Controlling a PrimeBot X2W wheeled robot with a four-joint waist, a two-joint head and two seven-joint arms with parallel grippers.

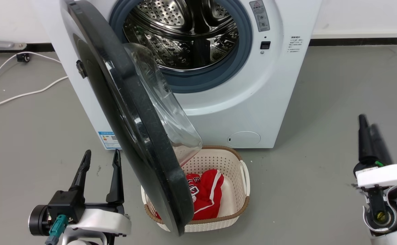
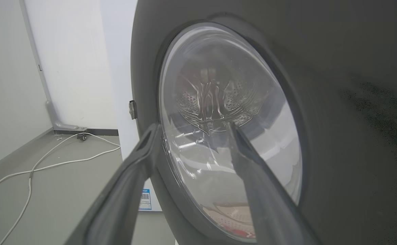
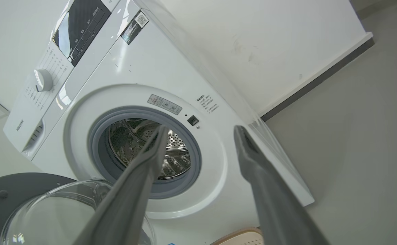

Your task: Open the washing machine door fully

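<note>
Grey floor [image 1: 320, 112], white wall [image 3: 269, 41] behind.

Count:
- 1 washing machine [image 1: 239, 102]
- 1 washing machine door [image 1: 127, 112]
- 1 cream basket [image 1: 242, 163], holding 1 red garment [image 1: 205, 194]
- 2 tools
- white cable [image 1: 21, 95] on the floor, well left of the left tool [image 1: 102, 154]; can't tell if it's one run or two

Door:
- Swung out on its hinge at the machine's left edge, roughly square to the machine front, not folded back against it.
- The disc stands on edge. Its long line runs from the hinge out toward the robot, and the free edge hangs over the basket.
- The glass bowl [image 1: 164, 105] bulges toward the right tool's side; the black outer face looks toward the left tool.

Left tool: fingers spread, nothing between them. The door's outer face is just ahead and to its right, with a gap between them.

Right tool [image 1: 368, 124]: fingers spread, empty. It is well right of the door, with the open steel drum [image 3: 174, 153] ahead of it.
</note>
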